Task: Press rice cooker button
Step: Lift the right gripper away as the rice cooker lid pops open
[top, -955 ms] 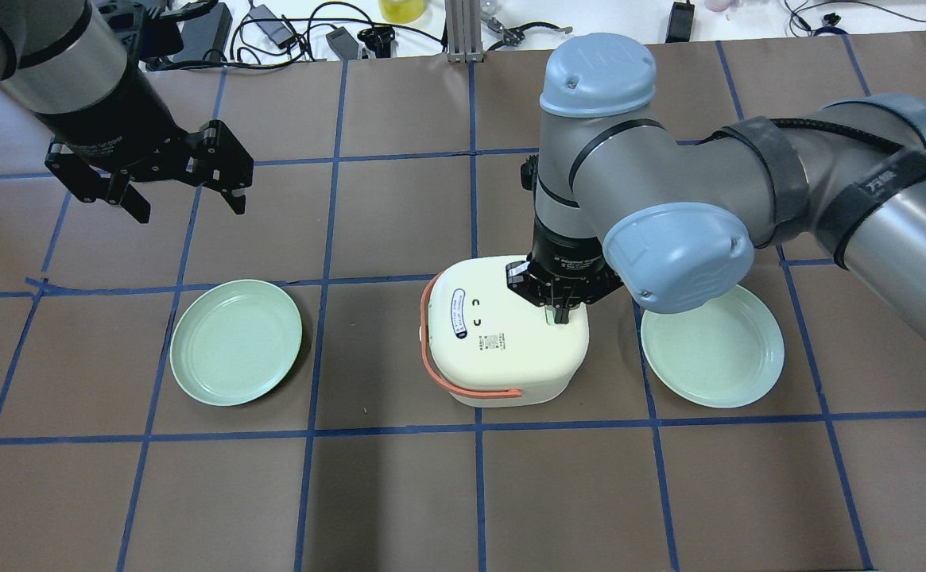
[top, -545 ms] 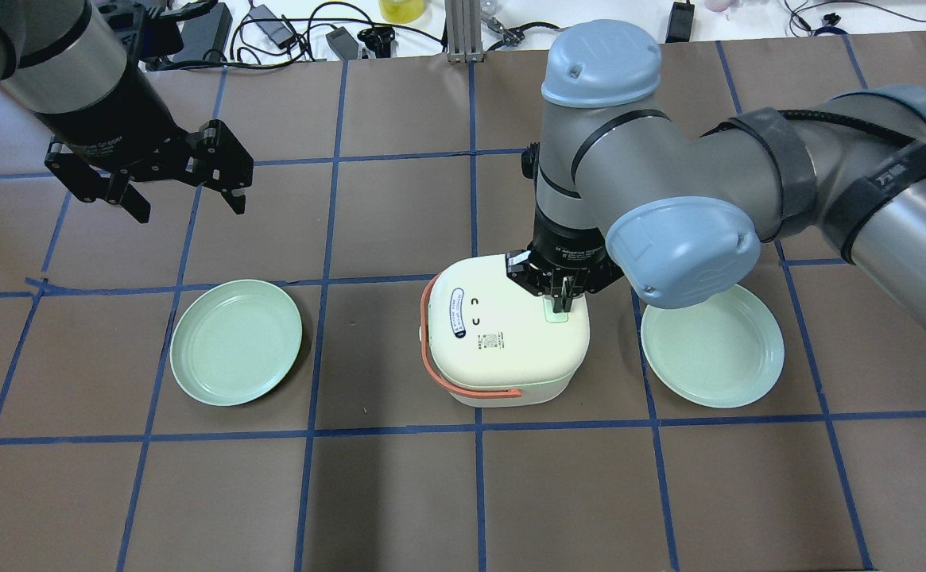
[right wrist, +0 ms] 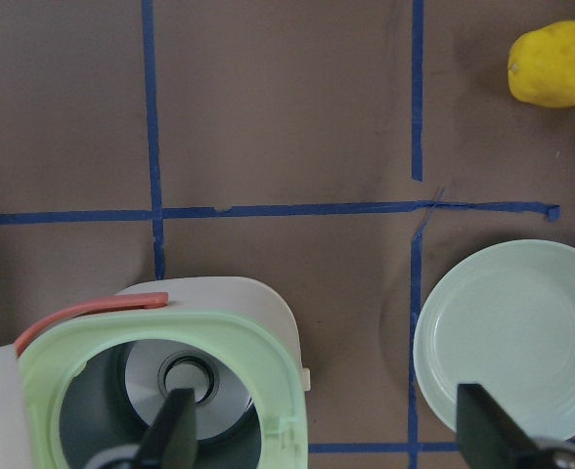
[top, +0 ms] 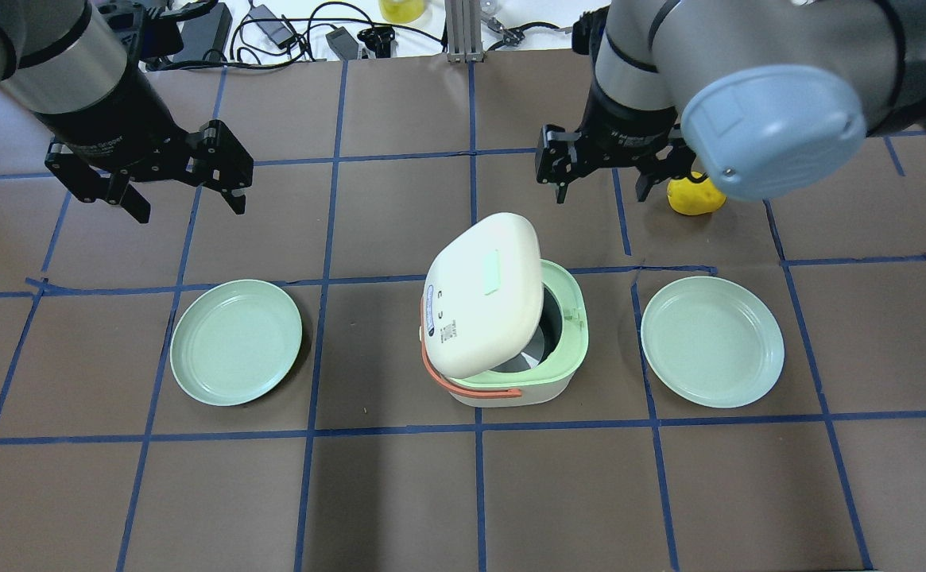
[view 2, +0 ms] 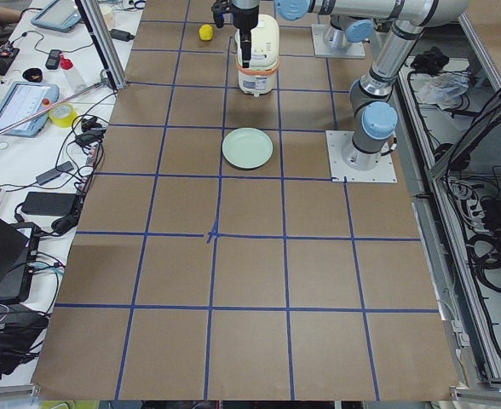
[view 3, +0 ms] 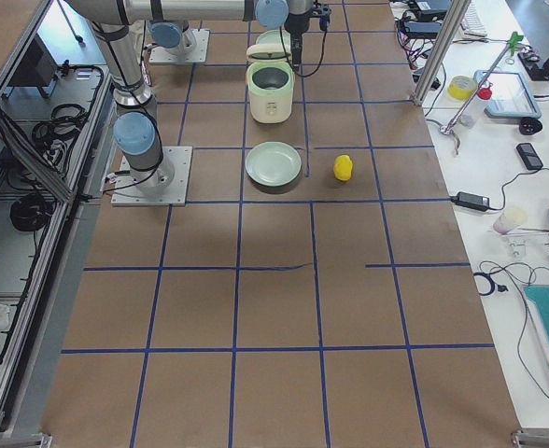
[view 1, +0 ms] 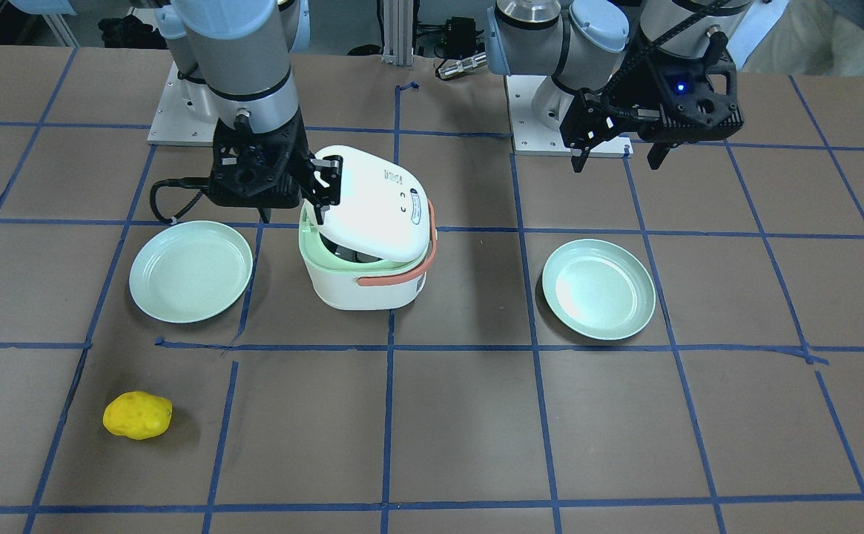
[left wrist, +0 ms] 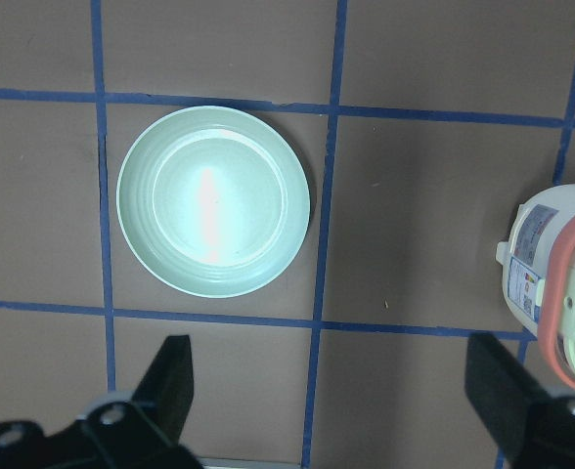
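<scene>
The white rice cooker (top: 502, 373) stands mid-table with its lid (top: 478, 298) tilted up open. The pale green button (top: 492, 272) shows on the lid. Its green rim (right wrist: 268, 362) and metal inside show in the right wrist view. My right gripper (top: 602, 187) is open and empty, raised above the cooker's right side, clear of the lid; in the front-facing view it (view 1: 291, 215) hangs beside the lid's edge. My left gripper (top: 191, 208) is open and empty, high over the far left of the table.
Two pale green plates lie either side of the cooker, one on the left (top: 236, 342) and one on the right (top: 711, 342). A yellow lumpy object (top: 697, 199) lies beyond the right plate. Cables and boxes line the far table edge.
My right gripper was shut with its tips on the lid's button. It has risen, drawn away and opened. The cooker's lid has sprung open. The left arm has not moved.
</scene>
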`<state>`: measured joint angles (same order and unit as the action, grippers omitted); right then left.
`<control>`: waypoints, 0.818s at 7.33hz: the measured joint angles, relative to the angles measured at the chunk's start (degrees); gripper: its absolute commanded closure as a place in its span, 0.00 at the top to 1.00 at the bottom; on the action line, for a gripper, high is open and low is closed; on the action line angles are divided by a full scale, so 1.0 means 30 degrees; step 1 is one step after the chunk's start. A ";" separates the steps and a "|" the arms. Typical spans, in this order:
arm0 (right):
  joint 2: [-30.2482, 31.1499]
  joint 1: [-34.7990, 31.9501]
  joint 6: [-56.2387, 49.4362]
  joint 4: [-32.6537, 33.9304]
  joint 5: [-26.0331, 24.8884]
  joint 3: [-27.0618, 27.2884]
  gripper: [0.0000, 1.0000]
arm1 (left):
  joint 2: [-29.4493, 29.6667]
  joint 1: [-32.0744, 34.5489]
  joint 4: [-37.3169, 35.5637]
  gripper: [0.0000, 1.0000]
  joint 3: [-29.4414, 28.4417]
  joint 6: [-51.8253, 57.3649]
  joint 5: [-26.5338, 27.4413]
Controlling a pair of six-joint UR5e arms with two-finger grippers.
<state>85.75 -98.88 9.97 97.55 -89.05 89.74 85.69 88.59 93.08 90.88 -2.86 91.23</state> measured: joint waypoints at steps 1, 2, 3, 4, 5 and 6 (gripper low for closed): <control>0.0006 0.0686 -0.0500 -0.0248 0.0019 -0.0725 1.00 | 0.0000 0.0000 0.0000 1.00 0.0000 0.0001 -0.0001; 0.0008 0.1321 -0.0700 -0.0609 0.0028 -0.1363 1.00 | 0.0000 0.0000 0.0000 1.00 0.0000 0.0000 0.0000; 0.0008 0.1917 -0.0777 -0.1216 0.0032 -0.1983 1.00 | 0.0000 0.0000 0.0000 1.00 0.0001 0.0007 0.0000; 0.0018 0.2436 -0.0818 -0.1708 0.0033 -0.2490 1.00 | 0.0000 0.0000 0.0000 1.00 0.0001 0.0012 0.0000; 0.0022 0.2901 -0.0852 -0.1957 0.0028 -0.2861 1.00 | 0.0000 0.0000 0.0000 1.00 0.0001 0.0008 -0.0001; 0.0023 0.3219 -0.0868 -0.2039 0.0007 -0.3100 1.00 | 0.0001 0.0000 0.0000 1.00 0.0000 0.0003 0.0000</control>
<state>85.82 -89.23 7.37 91.44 -89.03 80.44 85.69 88.59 93.08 90.88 -2.85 91.23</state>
